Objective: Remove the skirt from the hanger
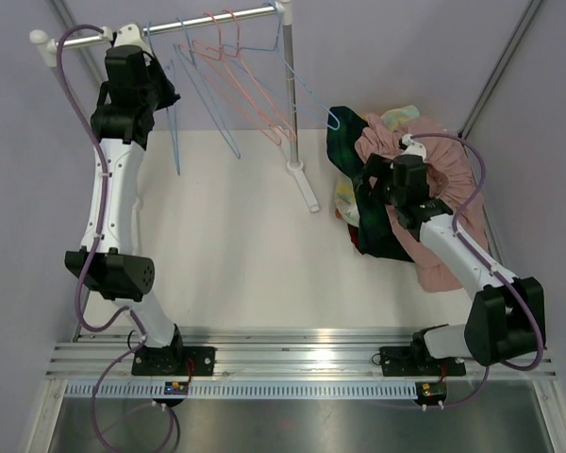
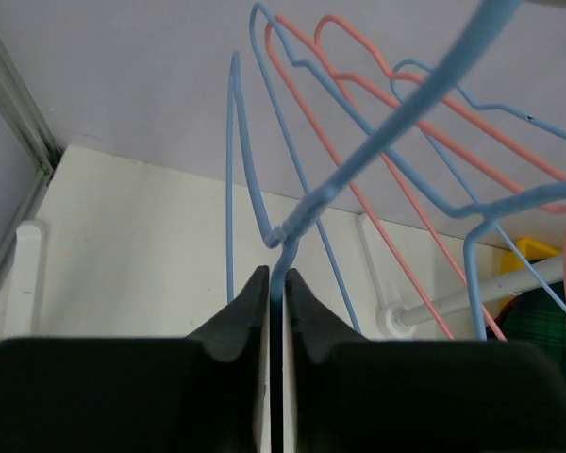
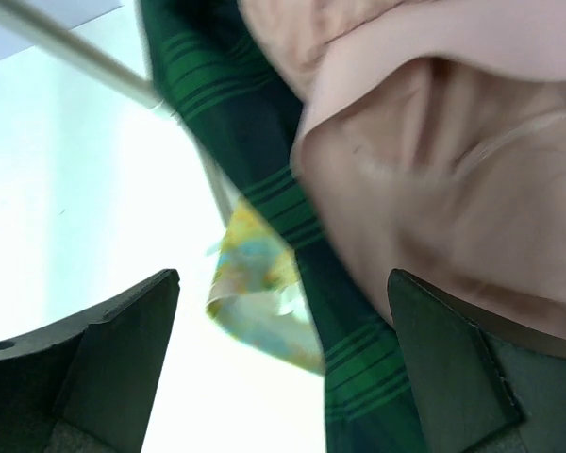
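— Skirt [image 1: 377, 231] position from above, please?

— Dark green plaid, heaped on the right side of the table [image 1: 245, 245] with a pink garment [image 1: 443, 160] and a yellow cloth [image 1: 342, 194]. The corner of an empty blue hanger on the rail shows near its far end, and the skirt's long axis seems to run near-to-far. The right arm [image 1: 453, 250] is directly over it. The left arm [image 1: 113, 189] is well apart, up at the rail [image 1: 217, 19].

— Left wrist view?

— The left gripper [image 2: 276, 283] is pinched almost together on the wire of a blue hanger [image 2: 358, 159], just below its twisted neck. This hanger does not carry the skirt; only a corner of plaid shows at the right edge.

— Right wrist?

— The right gripper [image 3: 283, 349] is spread wide and holds nothing. The plaid band runs diagonally down between its fingers [image 3: 123, 359], with pink fabric pressing in beside the other one.

— So which arm takes it?

— Neither, I'd judge; the skirt is already off the hanger. The cloth lies straight ahead of the right gripper's spread jaws. Closing on the plaid no longer looks needed.
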Controlling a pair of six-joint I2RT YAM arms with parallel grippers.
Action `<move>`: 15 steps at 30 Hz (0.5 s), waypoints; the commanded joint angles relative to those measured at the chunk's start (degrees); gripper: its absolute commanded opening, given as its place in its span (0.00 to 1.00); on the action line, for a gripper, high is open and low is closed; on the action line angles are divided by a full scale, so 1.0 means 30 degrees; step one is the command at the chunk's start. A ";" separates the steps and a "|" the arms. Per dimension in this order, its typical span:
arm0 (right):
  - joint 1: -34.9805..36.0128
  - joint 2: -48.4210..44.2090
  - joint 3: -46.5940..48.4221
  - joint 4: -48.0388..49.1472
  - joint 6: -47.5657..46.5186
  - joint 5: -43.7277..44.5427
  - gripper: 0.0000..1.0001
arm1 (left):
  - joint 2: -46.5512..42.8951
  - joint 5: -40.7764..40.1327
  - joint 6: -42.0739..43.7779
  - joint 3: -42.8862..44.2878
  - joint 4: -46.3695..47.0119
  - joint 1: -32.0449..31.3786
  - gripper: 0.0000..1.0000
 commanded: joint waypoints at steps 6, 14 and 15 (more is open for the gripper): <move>0.1932 -0.3940 0.0171 -0.1998 0.0113 0.0715 0.99 | -0.6178 0.1538 -0.0322 -0.4802 0.0624 -0.0690 0.57; 0.3574 -1.0003 -0.0647 -0.3433 -0.1175 0.0542 1.00 | -1.3271 0.1077 0.0440 -1.2538 -0.0487 -0.1453 0.99; 0.3574 -1.0531 -0.0823 -0.3696 -0.1351 0.0454 1.00 | -1.3974 0.0316 0.0499 -1.3272 -0.0810 -0.1453 0.99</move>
